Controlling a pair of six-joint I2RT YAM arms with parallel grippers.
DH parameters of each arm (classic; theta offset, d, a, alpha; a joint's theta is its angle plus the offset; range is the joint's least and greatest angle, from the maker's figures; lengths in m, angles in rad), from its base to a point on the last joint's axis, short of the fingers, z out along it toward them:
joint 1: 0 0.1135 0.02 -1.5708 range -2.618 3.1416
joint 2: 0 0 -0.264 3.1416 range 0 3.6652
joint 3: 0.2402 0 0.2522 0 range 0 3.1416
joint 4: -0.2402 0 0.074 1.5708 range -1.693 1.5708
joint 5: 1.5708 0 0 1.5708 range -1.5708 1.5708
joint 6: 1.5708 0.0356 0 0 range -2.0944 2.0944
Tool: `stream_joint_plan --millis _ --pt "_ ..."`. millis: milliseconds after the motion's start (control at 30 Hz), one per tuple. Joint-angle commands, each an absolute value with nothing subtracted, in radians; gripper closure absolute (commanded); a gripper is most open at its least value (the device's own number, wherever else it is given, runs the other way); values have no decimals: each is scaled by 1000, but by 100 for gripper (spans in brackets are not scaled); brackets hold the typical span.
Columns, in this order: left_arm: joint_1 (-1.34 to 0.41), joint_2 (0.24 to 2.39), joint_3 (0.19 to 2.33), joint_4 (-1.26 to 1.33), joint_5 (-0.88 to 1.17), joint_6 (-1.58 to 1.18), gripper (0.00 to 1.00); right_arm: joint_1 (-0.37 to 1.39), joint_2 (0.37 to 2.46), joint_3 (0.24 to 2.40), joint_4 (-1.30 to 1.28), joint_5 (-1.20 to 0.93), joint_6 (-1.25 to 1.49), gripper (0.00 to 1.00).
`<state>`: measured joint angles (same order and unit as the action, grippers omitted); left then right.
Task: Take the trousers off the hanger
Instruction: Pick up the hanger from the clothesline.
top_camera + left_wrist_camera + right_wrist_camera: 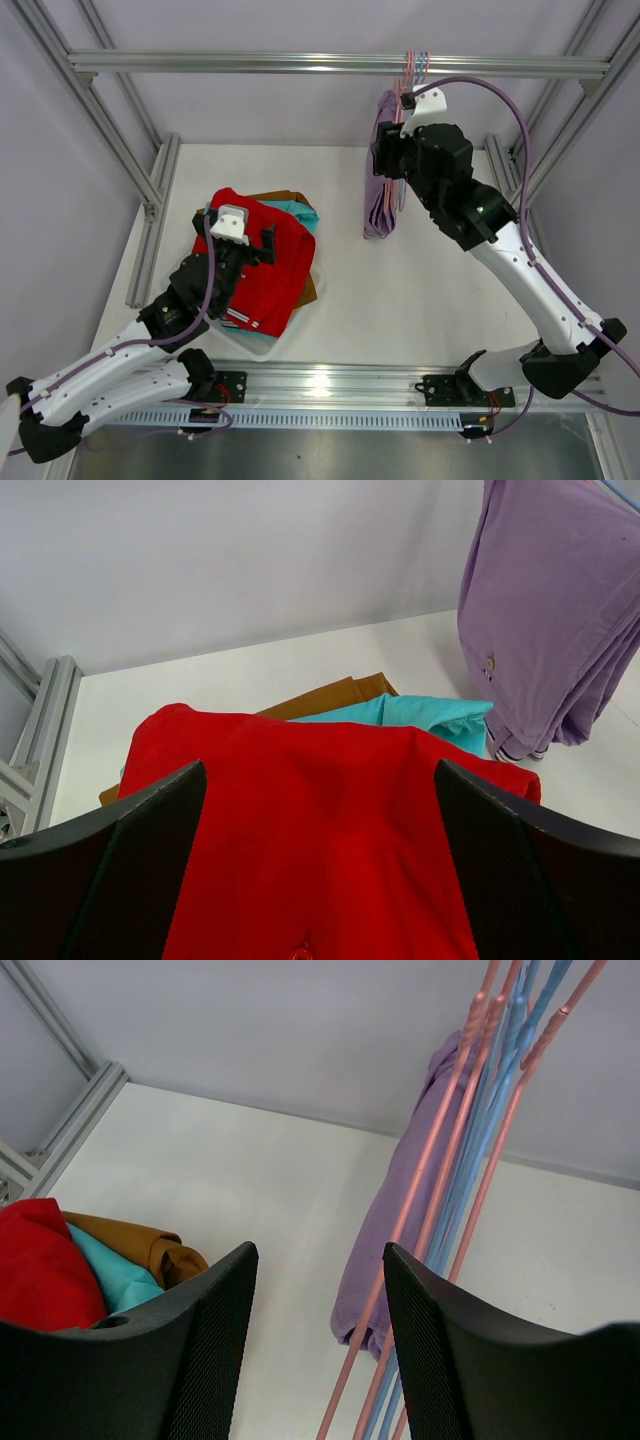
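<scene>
Two pincers released, left pincer [318,770] above red trousers [270,275] (atop teal trousers [420,715]), right pincer [318,1255] beside hanging lilac trousers [380,190]

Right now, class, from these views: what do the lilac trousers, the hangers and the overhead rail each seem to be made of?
Lilac trousers: matte woven cloth, with soft folds and a button. Hangers: thin smooth pink and blue rods, probably coated wire or plastic. Overhead rail: silvery slotted bar, likely aluminium.

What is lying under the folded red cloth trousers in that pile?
A folded teal cloth garment and a brown cloth garment poke out beneath the red cloth trousers at the far edge. Anything deeper is covered.
</scene>
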<state>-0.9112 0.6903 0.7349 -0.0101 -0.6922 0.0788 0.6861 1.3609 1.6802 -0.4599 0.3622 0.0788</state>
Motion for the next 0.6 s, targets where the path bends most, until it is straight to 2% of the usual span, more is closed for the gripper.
stream_joint_plan --millis 0,567 --pt "-904 673 776 8 -677 67 1 689 1374 1724 -459 385 83 42" --pt "-904 670 775 8 -675 64 1 612 1399 1646 -436 330 104 41"
